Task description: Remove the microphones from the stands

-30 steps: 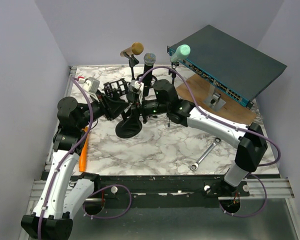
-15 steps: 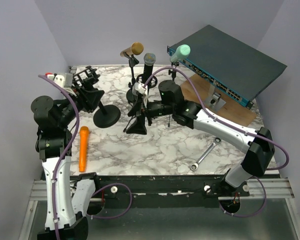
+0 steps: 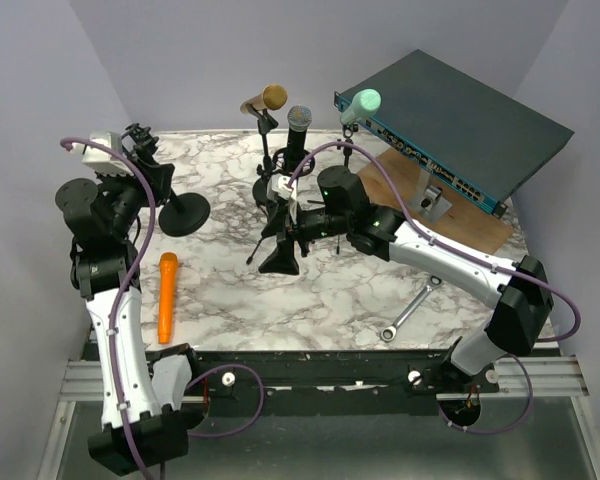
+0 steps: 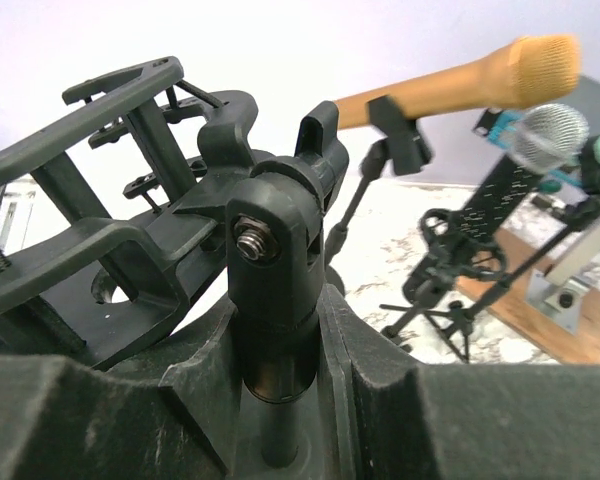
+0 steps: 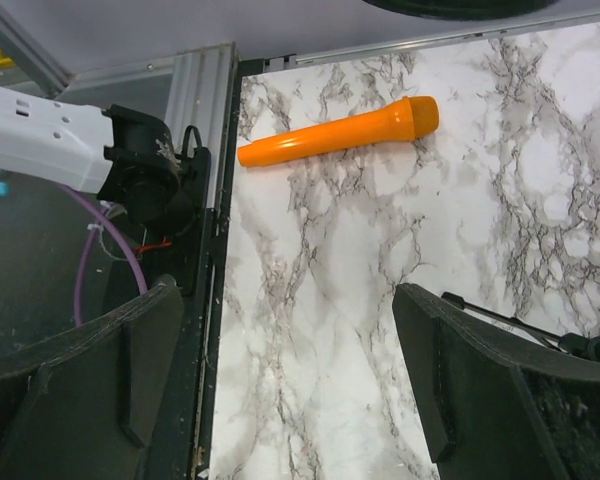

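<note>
Far left of the overhead view: left gripper [image 4: 280, 405] closed tight on the post of the black stand [image 3: 185, 214]. Above the grip, the stand's empty clip [image 4: 150, 265]; round base toward the upper left of the marble table [image 3: 330, 285]. Base resting on the marble or lifted: cannot tell.

Just below that base, lower left: orange microphone [image 3: 167, 297], flat on the marble, head end toward the back, out of the clip and touched by neither gripper.

Centre: right gripper [image 5: 285, 300], spread wide with nothing in it, aimed toward the table's left edge. Orange microphone in plain sight beyond the gap in its wrist view.

Behind it, along the back edge, three more on small stands: gold microphone [image 3: 270, 97], silver-grey microphone [image 3: 298, 117], teal microphone [image 3: 362, 101].

Upper right: dark network switch [image 3: 460, 115], propped aslant over a wooden board [image 3: 400, 185].

Lower right of the marble: wrench [image 3: 408, 311], well apart from the rest.
</note>
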